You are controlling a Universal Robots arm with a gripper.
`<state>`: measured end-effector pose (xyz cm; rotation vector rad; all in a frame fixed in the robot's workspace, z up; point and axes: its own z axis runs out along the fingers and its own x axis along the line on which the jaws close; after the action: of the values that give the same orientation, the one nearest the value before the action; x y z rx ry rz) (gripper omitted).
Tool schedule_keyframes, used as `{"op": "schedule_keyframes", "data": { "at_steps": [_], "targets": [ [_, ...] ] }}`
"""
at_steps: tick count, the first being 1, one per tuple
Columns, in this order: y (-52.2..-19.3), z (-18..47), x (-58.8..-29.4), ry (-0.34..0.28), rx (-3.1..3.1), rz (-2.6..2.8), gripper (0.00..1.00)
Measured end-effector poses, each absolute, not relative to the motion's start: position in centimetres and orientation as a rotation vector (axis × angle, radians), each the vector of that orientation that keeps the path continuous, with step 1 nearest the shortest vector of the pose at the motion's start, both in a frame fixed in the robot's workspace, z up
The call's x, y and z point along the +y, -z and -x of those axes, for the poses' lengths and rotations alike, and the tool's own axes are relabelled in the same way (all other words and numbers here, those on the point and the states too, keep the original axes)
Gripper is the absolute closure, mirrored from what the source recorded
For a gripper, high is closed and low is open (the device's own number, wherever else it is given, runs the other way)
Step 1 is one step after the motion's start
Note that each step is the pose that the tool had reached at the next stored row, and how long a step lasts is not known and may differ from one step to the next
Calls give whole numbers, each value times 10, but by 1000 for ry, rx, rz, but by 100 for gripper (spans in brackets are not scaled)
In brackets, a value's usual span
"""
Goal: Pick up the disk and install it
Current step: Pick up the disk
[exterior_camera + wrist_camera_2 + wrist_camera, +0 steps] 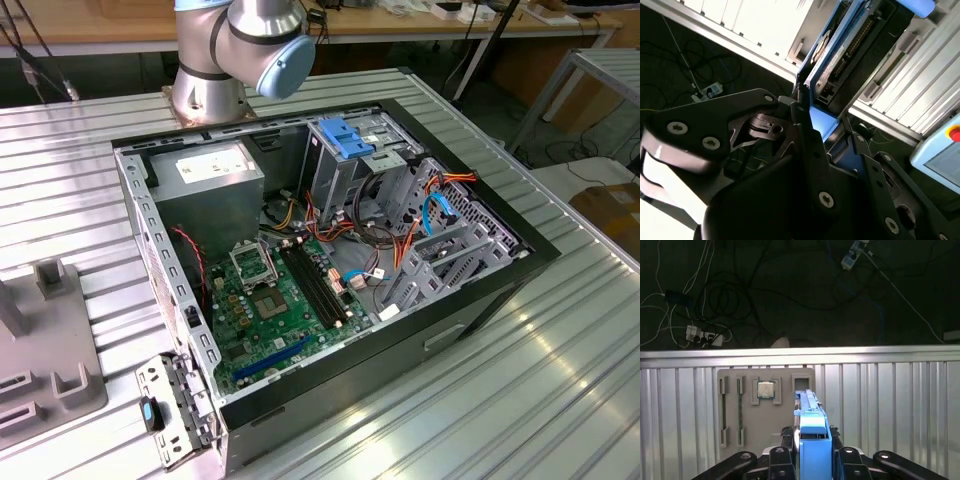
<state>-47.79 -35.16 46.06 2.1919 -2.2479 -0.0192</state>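
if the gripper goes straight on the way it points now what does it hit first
Likely the grey tray on the table, near its empty pocket beside the chip; the held disk would touch before the gripper. Depth is unclear.

The near end of the disk (pixel 812 432) is hidden between the fingers of the gripper (pixel 812 457) that clamps it. It stands edge-on in the first wrist view, so its flat faces cannot be seen. In the second wrist view its far end runs off the picture's edge. Both wrist views cut off the gripper's body. The exterior view cuts off the arm (pixel 240 50) above its lower joints.
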Motion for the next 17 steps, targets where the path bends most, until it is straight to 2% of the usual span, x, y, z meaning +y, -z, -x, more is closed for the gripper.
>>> {"op": "schedule_keyframes", "data": {
  "at_steps": [9, 17],
  "targets": [
    [-514, 478, -352, 10, -2252, -2196, 63],
    [-516, 478, -352, 9, -2253, -2197, 63]
  ]
}}
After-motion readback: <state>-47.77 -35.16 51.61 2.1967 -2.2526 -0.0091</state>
